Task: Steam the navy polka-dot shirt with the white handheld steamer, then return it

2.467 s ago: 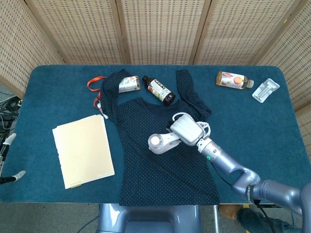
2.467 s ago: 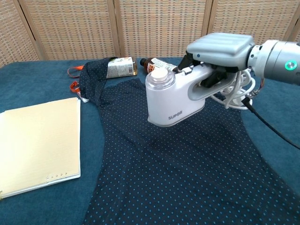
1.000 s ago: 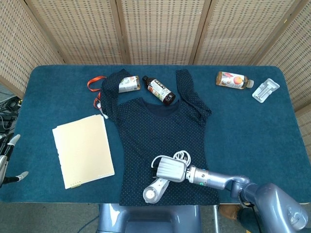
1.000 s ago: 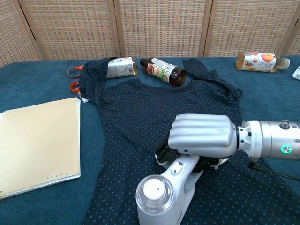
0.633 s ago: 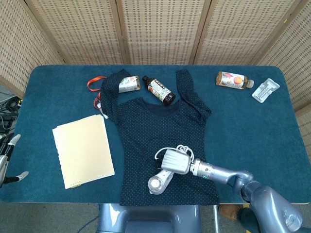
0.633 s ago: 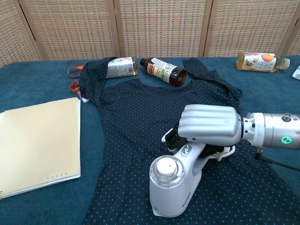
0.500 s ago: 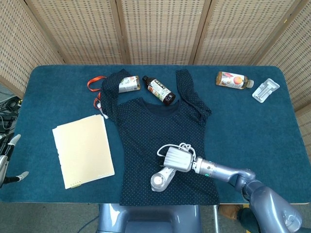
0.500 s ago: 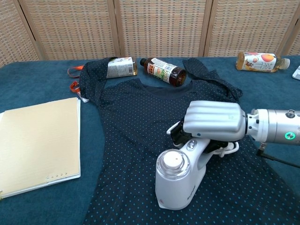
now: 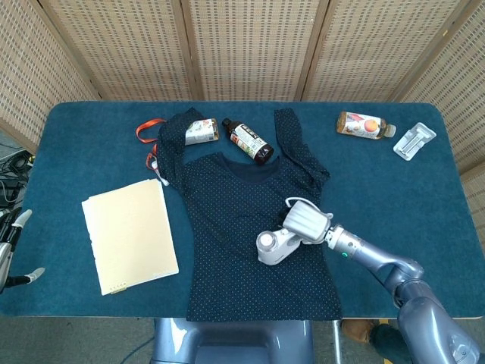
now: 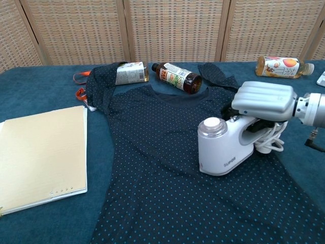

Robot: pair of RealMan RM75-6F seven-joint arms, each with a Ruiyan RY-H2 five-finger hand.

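Observation:
The navy polka-dot shirt [image 9: 250,227] [image 10: 157,168] lies flat in the middle of the blue table, collar toward the far side. My right hand [image 9: 307,221] [image 10: 264,101] grips the handle of the white handheld steamer [image 9: 274,246] [image 10: 223,145], which stands over the shirt's right half; whether it touches the fabric is unclear. The steamer's white cord [image 10: 269,140] is bunched under the hand. My left hand [image 9: 9,246] shows only partly at the far left edge of the head view, off the table and holding nothing I can see.
A cream folder [image 9: 129,235] [image 10: 38,157] lies left of the shirt. Two bottles [image 9: 201,131] [image 9: 248,141] lie by the collar beside an orange strap [image 9: 148,130]. Another bottle [image 9: 364,125] and a clear plastic tray [image 9: 414,140] sit at the far right.
My right hand has carried the steamer from near the shirt's hem up and to the right, to the middle of the shirt's right half. The left hand has stayed put.

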